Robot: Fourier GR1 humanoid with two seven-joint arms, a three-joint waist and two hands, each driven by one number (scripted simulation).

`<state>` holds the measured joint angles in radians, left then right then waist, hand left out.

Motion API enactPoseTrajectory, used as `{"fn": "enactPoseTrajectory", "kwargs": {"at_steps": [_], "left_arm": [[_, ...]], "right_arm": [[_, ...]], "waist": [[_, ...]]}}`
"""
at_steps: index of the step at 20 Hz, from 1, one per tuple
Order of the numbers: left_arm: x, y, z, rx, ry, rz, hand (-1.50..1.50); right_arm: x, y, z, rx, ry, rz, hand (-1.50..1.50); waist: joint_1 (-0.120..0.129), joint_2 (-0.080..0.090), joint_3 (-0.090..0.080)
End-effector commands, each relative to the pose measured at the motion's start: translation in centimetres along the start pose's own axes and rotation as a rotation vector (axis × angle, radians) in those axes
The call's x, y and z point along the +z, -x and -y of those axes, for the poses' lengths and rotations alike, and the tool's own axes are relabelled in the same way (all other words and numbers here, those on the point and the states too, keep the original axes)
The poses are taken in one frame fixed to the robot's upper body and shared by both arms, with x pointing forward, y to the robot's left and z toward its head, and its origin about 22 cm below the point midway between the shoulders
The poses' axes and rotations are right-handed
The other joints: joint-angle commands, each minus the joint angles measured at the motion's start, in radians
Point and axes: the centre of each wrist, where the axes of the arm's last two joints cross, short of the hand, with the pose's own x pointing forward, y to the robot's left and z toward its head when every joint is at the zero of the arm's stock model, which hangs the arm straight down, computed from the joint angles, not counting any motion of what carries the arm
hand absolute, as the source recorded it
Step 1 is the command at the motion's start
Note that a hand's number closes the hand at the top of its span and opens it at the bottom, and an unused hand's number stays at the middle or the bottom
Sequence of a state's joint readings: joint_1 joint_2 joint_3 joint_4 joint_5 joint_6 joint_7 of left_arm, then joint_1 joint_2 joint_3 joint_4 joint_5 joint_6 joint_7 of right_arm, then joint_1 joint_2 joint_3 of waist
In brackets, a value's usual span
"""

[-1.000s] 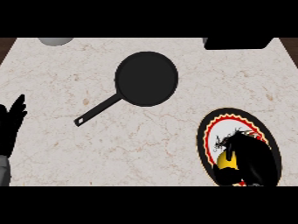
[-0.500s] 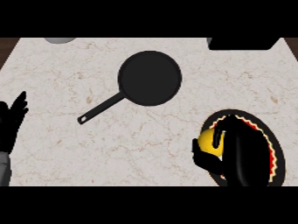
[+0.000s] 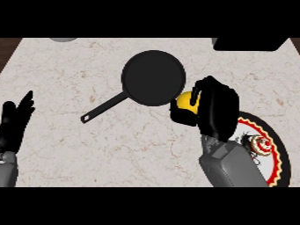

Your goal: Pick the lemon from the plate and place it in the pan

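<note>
Right hand (image 3: pixel 214 107), now lifted off the plate (image 3: pixel 277 145), clasps the lemon (image 3: pixel 186 100) at the pan's (image 3: pixel 153 78) four o'clock rim; carrying it over the pan comes next.

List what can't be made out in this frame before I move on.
- Lemon: mostly hidden by the right hand curled round it, head view.
- Plate: largely covered by the right forearm.
- Grey object and black object: cut off at the top edge, unidentifiable.
- Left hand: resting open, nothing hidden.
</note>
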<state>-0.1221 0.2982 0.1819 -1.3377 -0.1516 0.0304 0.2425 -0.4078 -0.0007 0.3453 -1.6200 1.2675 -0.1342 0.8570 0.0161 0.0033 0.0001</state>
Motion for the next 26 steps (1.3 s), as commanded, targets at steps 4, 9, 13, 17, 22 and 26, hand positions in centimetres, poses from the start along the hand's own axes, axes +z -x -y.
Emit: {"fn": "enactPoseTrajectory", "kwargs": {"at_steps": [4,9,13,17,22,26], "left_arm": [[-0.4,0.0,2.2,-0.019,0.009,0.027,0.0],[-0.1,-2.4,1.5,-0.005,0.025,0.035,0.0],[-1.1,-1.5,2.6,-0.004,0.033,0.026,0.0],[-2.1,-3.8,2.2,-0.019,0.047,0.067,0.0],[-1.6,-2.6,2.1,-0.026,0.059,0.076,0.0],[-2.0,-2.9,1.6,-0.022,0.066,0.078,0.0]], "right_arm": [[-6.5,-3.5,-2.7,-0.139,-0.016,-0.057,1.5],[-8.8,-2.5,-6.7,-0.137,-0.06,-0.11,1.5],[-10.7,-2.3,-8.0,-0.149,-0.073,-0.122,1.5],[-11.2,-1.6,-9.1,-0.173,-0.102,-0.14,1.5],[-11.4,0.1,-10.2,-0.248,-0.124,-0.154,1.5],[-11.6,1.1,-10.4,-0.354,-0.162,-0.21,-1.5]], "waist": [[0.016,0.008,0.0],[0.038,0.011,0.001],[0.038,0.017,0.0],[0.074,0.035,0.001],[0.094,0.039,0.002],[0.108,0.048,0.004]]}}
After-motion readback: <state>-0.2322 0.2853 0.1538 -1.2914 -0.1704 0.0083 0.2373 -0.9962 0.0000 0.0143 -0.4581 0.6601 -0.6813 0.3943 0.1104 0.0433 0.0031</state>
